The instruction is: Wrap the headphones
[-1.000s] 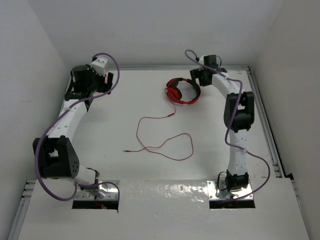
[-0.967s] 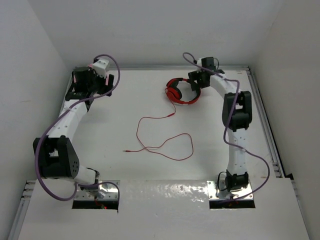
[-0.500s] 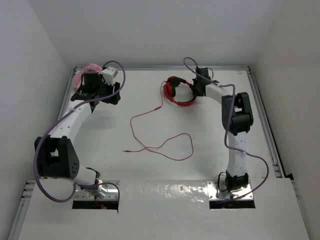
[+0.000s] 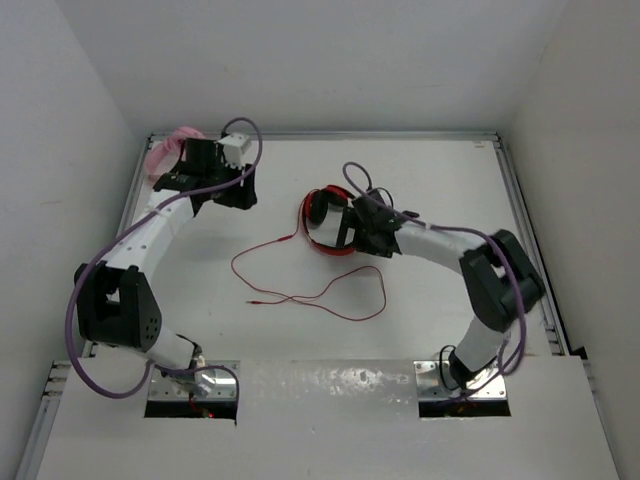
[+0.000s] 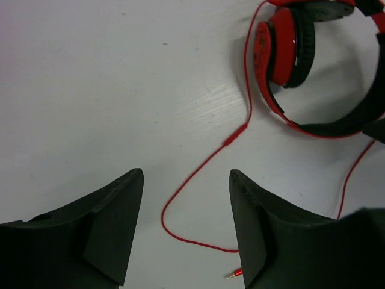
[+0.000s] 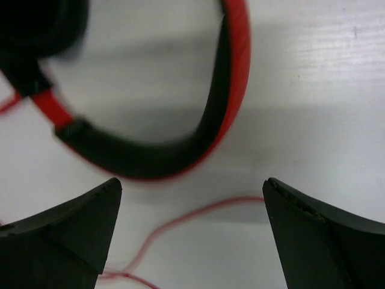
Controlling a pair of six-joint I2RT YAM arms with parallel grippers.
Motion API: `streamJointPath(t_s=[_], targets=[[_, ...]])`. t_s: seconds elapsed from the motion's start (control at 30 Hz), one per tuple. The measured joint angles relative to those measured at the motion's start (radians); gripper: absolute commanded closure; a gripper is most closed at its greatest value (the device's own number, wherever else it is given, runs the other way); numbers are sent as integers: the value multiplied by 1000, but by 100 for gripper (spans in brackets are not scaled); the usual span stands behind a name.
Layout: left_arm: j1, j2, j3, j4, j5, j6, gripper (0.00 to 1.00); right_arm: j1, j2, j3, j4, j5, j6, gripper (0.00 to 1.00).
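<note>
Now the red headphones (image 5: 280, 45) lie on their side near the middle of the white table (image 4: 420, 180), headband (image 6: 224, 108) towards the right arm and one round ear cup (image 4: 316, 212) towards the left; the thin red cord (image 5: 236, 133) leaves that cup, runs out to the left and wanders back in loose loops towards the near edge, ending at the small plug (image 5: 234, 274); none of it is wound yet.

The right gripper (image 6: 192, 232) hangs just above the headband with its fingers spread wide and nothing between them; the left gripper (image 5: 186, 229) hovers over the cord's first stretch, fingers apart and empty.

The step in hand looks like taking hold before any winding; the right fingers should close across the firm black-and-red arc of the headband, and a strand of cord lying close under them should be kept out of the pinch; the left should probably take the cord close to the cup rather than out near the plug, so turns start from the fixed end and the slack feeds in without knotting; a light pinch that lets the thin cord slide seems wiser than a hard one.

The pink headphones (image 4: 163, 152) in the far left corner are well apart and should be left alone.
</note>
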Motion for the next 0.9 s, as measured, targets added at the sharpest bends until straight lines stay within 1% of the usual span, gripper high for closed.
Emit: streamJointPath(t_s=[0.07,0.13,0.17,0.2,0.23,0.27,0.3,0.33,0.37,0.43,0.53,0.6,0.63,0.73,0.9], targets=[[-26,-4,-11,-7,2,-3,41,29,-110,-93,30,-24,-93,1],[-44,-21,-40,-14,6,-8,41,35,-253,-177,29,-31,-212,1],[-46,-31,-53,-22,8,-10,41,31,-303,-187,29,-27,-275,1],[-46,-42,-63,-31,9,-13,41,27,-336,-180,36,-24,-352,5],[-45,-53,-71,-40,7,-17,41,24,-344,-144,29,-22,-435,43],[-45,-65,-76,-47,5,-21,41,18,-322,-86,21,-27,-519,59],[-45,-78,-81,-48,1,-24,41,7,-282,-11,17,-37,-587,55],[-45,-92,-85,-50,-4,-26,41,-1,-232,69,12,-47,-638,37],[-45,-105,-86,-53,-10,-27,40,-10,-162,175,-12,-72,-695,23],[-45,-130,-86,-56,-20,-27,39,-32,-11,396,-61,-122,-801,14],[-45,-164,-88,-58,-39,-27,38,-67,205,674,-135,-193,-928,13],[-45,-190,-98,-58,-58,-28,38,-84,332,817,-201,-222,-1000,12],[-44,-199,-103,-58,-64,-29,38,-92,378,859,-223,-234,-1032,14],[-44,-214,-119,-59,-77,-31,38,-106,443,878,-288,-258,-1095,21],[-44,-214,-137,-67,-82,-31,38,-111,462,877,-357,-337,-1155,24]])
